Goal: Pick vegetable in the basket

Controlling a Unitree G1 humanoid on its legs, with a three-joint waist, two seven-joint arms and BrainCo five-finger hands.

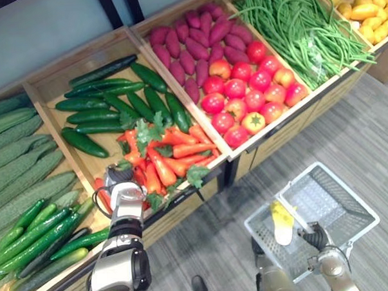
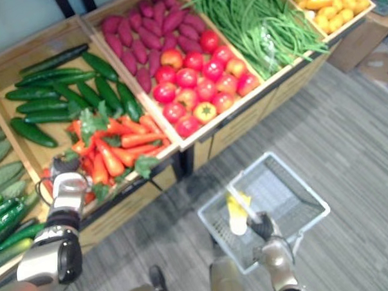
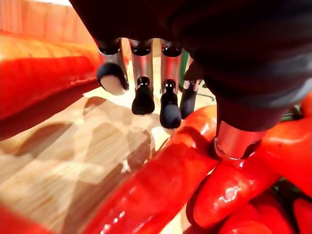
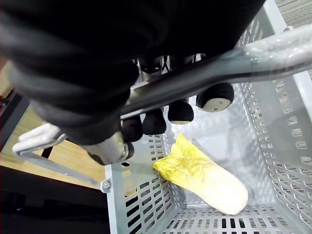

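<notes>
Orange carrots (image 1: 175,153): left hand (image 1: 120,187) is down in their crate. Left wrist view adds: fingers (image 3: 143,97) loosely straight over the bare wooden crate bottom (image 3: 73,161), thumb touching a carrot, nothing gripped. Right hand (image 4: 73,63) curled round handle (image 4: 243,63) of the grey basket (image 1: 351,196), yellow cabbage (image 4: 204,175) inside, above grey plank floor (image 1: 361,132). Neighbouring bins: cucumbers (image 1: 108,104), tomatoes (image 1: 243,92).

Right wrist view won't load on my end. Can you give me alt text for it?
The right hand has its fingers curled round the metal handle of the grey slotted basket, carrying it. Below the hand, a yellow and white leafy cabbage lies on its side on the basket's bottom.
</notes>
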